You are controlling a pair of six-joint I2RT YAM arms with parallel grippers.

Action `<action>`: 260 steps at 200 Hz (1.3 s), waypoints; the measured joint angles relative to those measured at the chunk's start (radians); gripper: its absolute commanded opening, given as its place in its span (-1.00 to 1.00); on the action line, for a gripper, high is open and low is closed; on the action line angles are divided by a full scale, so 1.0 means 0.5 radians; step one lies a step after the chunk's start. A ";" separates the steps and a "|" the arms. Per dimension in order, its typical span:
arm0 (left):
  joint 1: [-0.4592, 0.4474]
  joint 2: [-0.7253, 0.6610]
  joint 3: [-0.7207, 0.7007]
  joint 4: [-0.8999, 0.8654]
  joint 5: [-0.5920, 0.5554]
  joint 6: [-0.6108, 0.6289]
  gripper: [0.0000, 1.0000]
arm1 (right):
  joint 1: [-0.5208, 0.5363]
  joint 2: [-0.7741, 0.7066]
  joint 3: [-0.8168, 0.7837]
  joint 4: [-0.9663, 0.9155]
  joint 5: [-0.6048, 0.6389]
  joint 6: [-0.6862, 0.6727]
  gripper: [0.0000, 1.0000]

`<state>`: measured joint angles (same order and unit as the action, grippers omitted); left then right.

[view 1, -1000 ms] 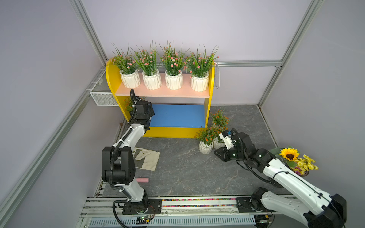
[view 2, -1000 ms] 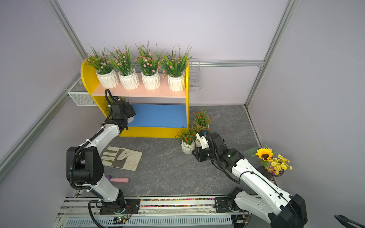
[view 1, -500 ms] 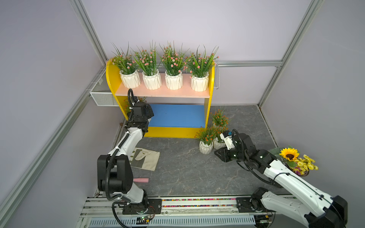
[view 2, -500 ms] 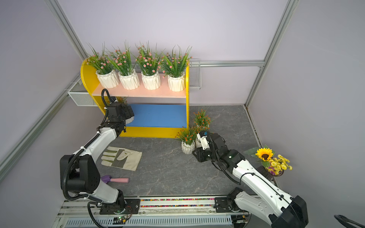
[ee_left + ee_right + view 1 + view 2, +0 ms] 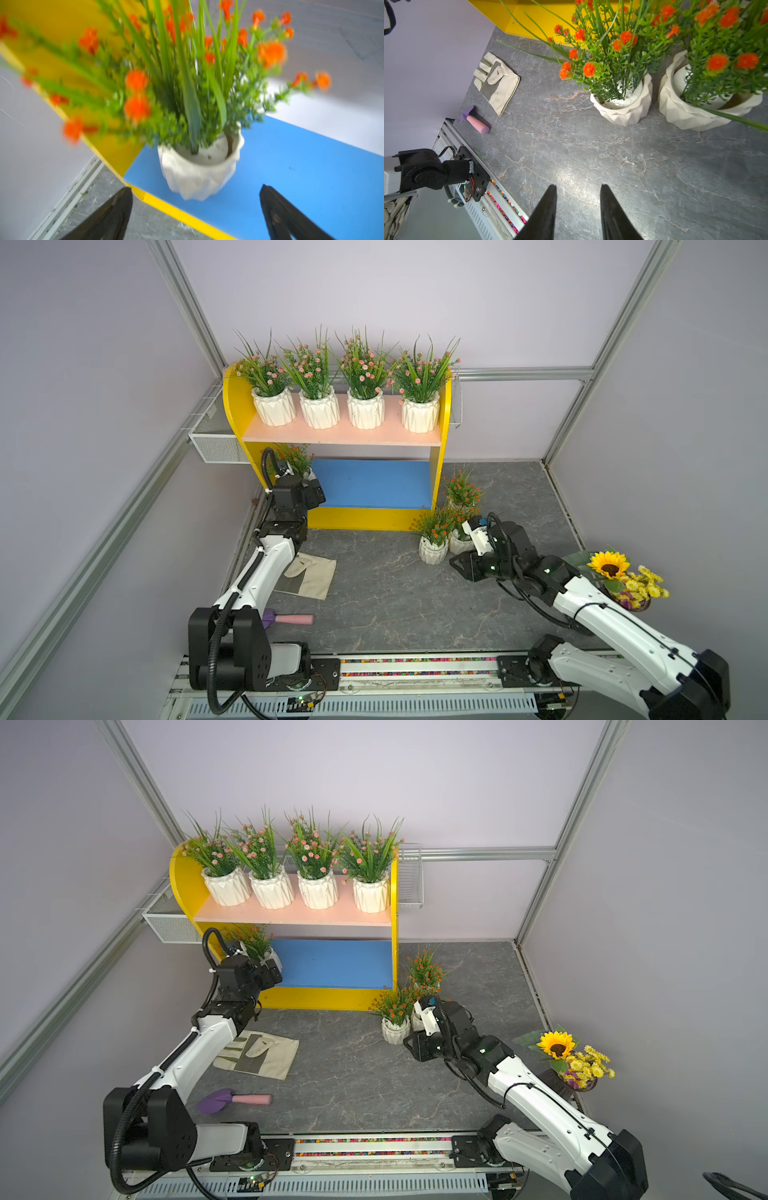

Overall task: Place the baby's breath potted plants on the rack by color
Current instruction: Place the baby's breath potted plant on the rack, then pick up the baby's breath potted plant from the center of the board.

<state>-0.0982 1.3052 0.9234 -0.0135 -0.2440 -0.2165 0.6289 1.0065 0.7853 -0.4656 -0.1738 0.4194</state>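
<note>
Black fingers on my left gripper (image 5: 195,187) are spread wide with nothing clamped. The orange pot (image 5: 199,176) stands free just ahead of them on the blue lower board (image 5: 301,176), close to its front corner. Worry number one: if I back out crooked, a finger could snag those floppy sprigs and drag it off the edge. My right gripper (image 5: 578,185) is parted too and empty, over the floor (image 5: 591,145) and aimed near two more orange pots (image 5: 623,110) that stand almost touching. A third orange pot (image 5: 461,497) sits behind them by the rack (image 5: 235,406). Their stems overlap, so grabbing one could tip its neighbour. Container-wise, every white pot holds green sprigs stuck in white filler. Four pink pots (image 5: 365,408) fill the pink upper board (image 5: 340,435), and the sunflower bouquet (image 5: 611,568) sits off to the side.
</note>
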 measured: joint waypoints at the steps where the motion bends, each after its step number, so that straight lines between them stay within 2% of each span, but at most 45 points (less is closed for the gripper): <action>1: 0.000 -0.003 -0.005 0.001 0.003 -0.001 0.96 | 0.000 0.001 0.000 0.001 0.000 -0.001 -0.17; 29: -0.002 -0.143 -0.174 0.027 0.075 -0.074 0.94 | -0.003 0.065 -0.006 0.039 0.019 -0.002 -0.04; 50: -0.049 -0.233 -0.266 0.032 0.105 -0.123 0.94 | -0.014 0.140 -0.015 0.077 0.046 0.004 -0.03; 92: -0.350 -0.397 -0.430 0.071 0.128 -0.163 0.93 | -0.024 0.316 -0.023 0.156 0.115 0.006 -0.16; 131: -0.555 -0.584 -0.761 0.283 0.194 -0.209 0.94 | -0.024 0.455 -0.023 0.249 0.203 0.015 -0.23; 159: -0.716 -0.575 -0.850 0.380 0.223 -0.208 0.92 | -0.024 0.560 -0.022 0.294 0.269 0.014 -0.28; 207: -0.992 -0.511 -1.106 0.748 0.275 -0.113 0.91 | -0.024 0.687 0.027 0.346 0.377 0.012 -0.33; 260: -1.135 -0.327 -1.299 1.160 0.438 0.063 0.89 | -0.024 0.819 0.124 0.389 0.453 -0.010 -0.35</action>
<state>-0.6655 1.1419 0.2737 0.5663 -0.0250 -0.1848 0.6167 1.4158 0.8471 -0.2710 0.0528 0.4145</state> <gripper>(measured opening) 0.945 0.329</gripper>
